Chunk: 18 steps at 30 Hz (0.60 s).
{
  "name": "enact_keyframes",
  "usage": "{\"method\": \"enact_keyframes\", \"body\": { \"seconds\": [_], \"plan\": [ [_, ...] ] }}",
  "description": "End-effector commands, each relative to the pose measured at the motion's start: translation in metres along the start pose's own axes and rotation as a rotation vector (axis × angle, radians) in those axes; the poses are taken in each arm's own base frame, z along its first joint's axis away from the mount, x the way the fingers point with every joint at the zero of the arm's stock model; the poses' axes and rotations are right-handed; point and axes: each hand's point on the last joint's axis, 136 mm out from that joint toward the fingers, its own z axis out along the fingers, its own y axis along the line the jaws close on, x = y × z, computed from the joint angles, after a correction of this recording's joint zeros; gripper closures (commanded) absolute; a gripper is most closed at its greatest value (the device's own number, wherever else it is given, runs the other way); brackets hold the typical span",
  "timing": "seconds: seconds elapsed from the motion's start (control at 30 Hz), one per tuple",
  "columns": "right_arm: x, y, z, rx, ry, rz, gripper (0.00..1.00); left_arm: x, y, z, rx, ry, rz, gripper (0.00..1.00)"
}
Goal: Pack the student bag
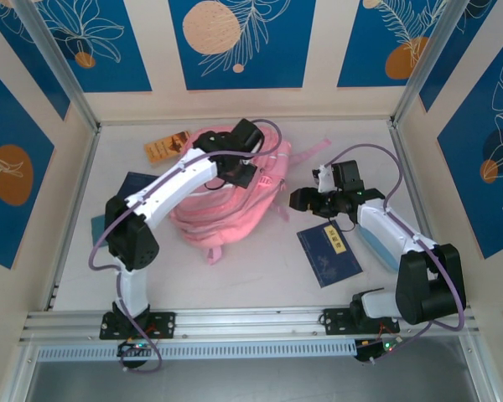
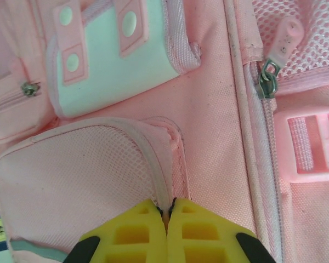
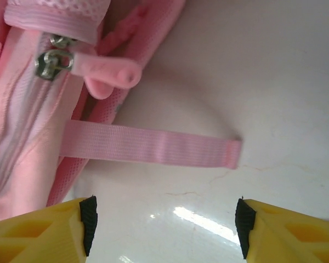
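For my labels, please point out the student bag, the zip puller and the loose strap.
student bag (image 1: 235, 211): top external view, pink fabric.
zip puller (image 3: 112, 74): right wrist view, pink tab.
loose strap (image 3: 153, 145): right wrist view, its middle.

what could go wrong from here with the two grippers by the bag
The left gripper is shut right at the mesh pocket seam of the student bag; a hold on so thin an edge may slip when pulled.
The right gripper stands open over bare table by the loose strap, the zip pull off to its side; closing here could catch the strap or nothing.
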Motion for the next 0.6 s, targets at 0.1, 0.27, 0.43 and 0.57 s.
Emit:
{"method": "enact_keyframes", "body": {
  "seconds": [0.1, 0.27, 0.43, 0.57],
  "plan": [
    [-0.024, 0.062, -0.017, -0.242, -0.021, -0.169, 0.29, -0.022, 0.006, -0.055, 0.045, -0.156, 0.104, 1.00],
    [-0.025, 0.071, -0.014, -0.323, 0.017, -0.221, 0.30, -0.031, 0.011, -0.068, 0.051, -0.208, 0.083, 1.00],
    [-0.025, 0.068, -0.010, -0.366, 0.037, -0.233, 0.36, -0.034, 0.016, -0.070, 0.042, -0.221, 0.053, 1.00],
    [-0.022, 0.064, -0.009, -0.372, 0.039, -0.222, 0.41, -0.034, 0.018, -0.065, 0.028, -0.211, 0.029, 1.00]
  ]
}}
